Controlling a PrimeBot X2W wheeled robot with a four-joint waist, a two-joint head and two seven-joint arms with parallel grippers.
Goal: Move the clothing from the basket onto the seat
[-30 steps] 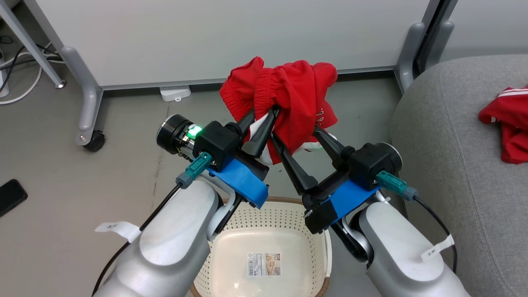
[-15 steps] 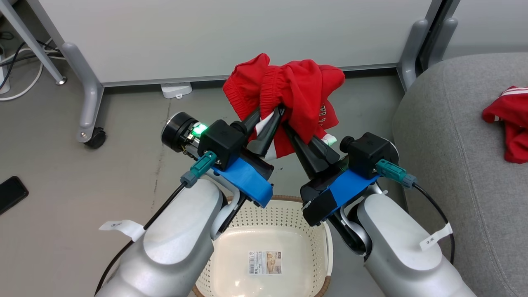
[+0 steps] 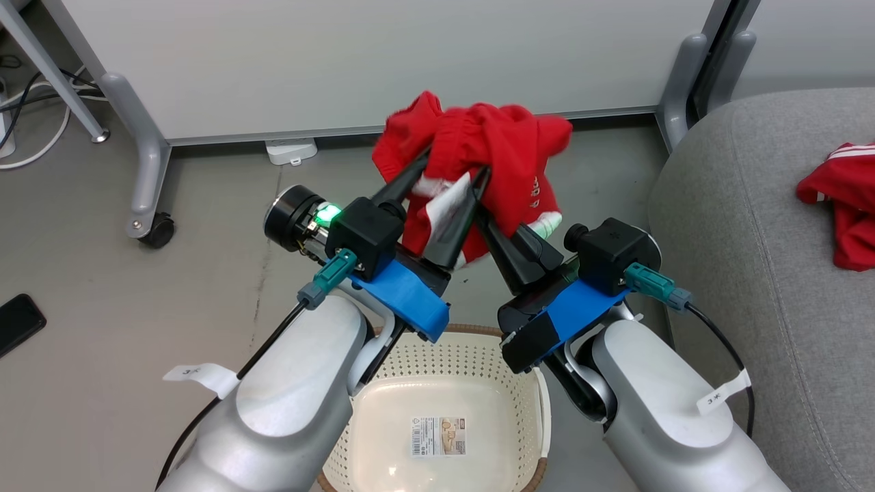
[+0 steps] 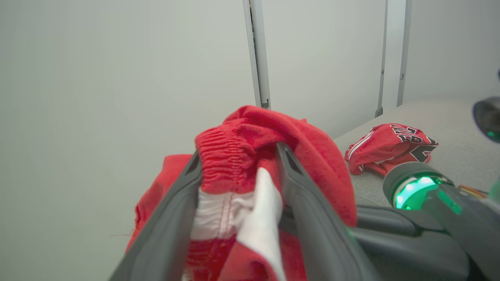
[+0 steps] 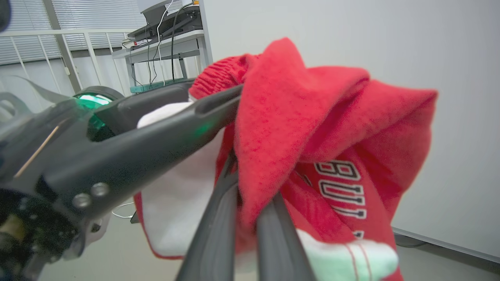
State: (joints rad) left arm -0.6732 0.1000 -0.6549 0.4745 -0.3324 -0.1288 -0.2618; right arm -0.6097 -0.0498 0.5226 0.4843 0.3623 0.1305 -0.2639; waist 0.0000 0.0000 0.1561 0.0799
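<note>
Right claw [image 5: 248,218] is pinched tight on a fold of the red shorts [image 3: 506,147]. They're soft, slightly fuzzy knit with a ribbed elastic waistband, white stripe trim and black-and-white block letters. My left claw [image 3: 454,167] sits just left of it with its fingers spread apart, and the waistband and some white fabric are bunched loosely between them and flopped over the tips.

The basket [image 3: 472,331] is right under both wrists. It's cream perforated plastic with rounded corners, a brown woven-look rim and a paper label [image 3: 437,437] on the bottom.

The grey fabric sofa cushion [image 3: 752,239] is off to the right of my right claw, rounded edge nearest, with the crumpled red jersey [image 3: 837,205] well in from that edge. A smooth white partition panel [image 3: 342,61] stands past the fingertips, with bare grey floor [image 3: 205,225] to the left.
</note>
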